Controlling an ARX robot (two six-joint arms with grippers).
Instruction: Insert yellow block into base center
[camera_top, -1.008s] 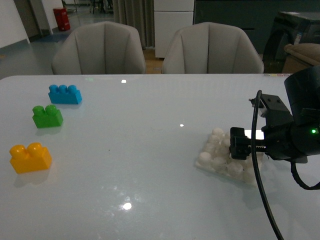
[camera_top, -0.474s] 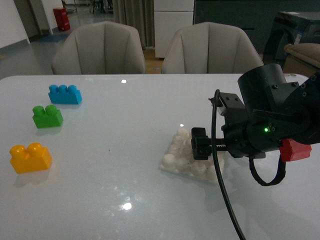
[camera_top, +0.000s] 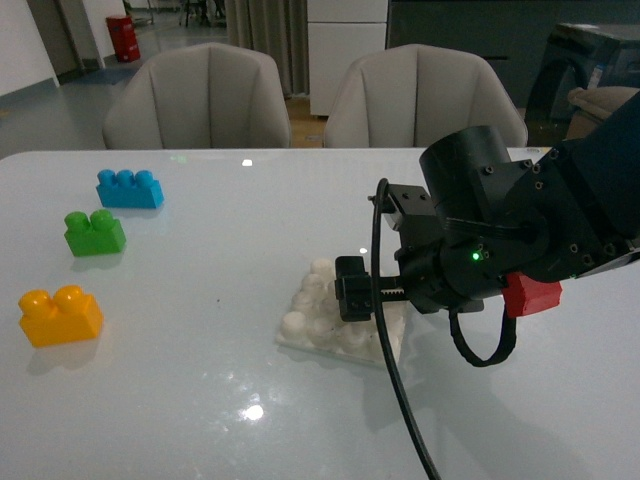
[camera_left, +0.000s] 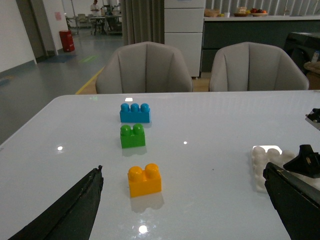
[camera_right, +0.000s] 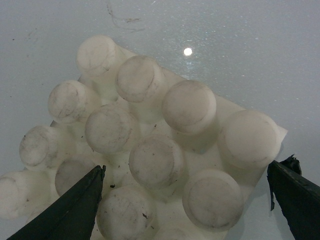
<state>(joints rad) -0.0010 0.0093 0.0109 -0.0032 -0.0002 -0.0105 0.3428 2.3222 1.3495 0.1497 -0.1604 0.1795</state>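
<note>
Yellow block (camera_top: 60, 314): one two-stud brick, upright, studs up, near the bench's (camera_top: 220, 400) near left edge in your front view, free of both grippers and well apart from the base. Base (camera_top: 312, 318): one white studded plate, flat on the bench right of centre, its studs bare and scuffed in the right wrist view. Right gripper (camera_right: 186, 167): low over the base, jaws spread wide with the plate lying between them; you see one dark finger (camera_right: 295, 197) just beside the plate's corner, but you cannot tell whether it touches. The right arm (camera_top: 500, 225) reaches in from the right and covers the base's far side. Left gripper (camera_left: 182, 170): jaws wide, nothing between them, raised above the bench and facing the row of bricks. Green brick (camera_top: 95, 232): two studs, upright, just beyond the yellow block. Blue brick (camera_top: 130, 188): three studs, upright, just beyond the green one; the three form a line along the left side. Red piece (camera_top: 530, 293): partly hidden behind the right arm, shape unclear. Two grey chairs (camera_top: 205, 95) stand at the bench's far edge.
</note>
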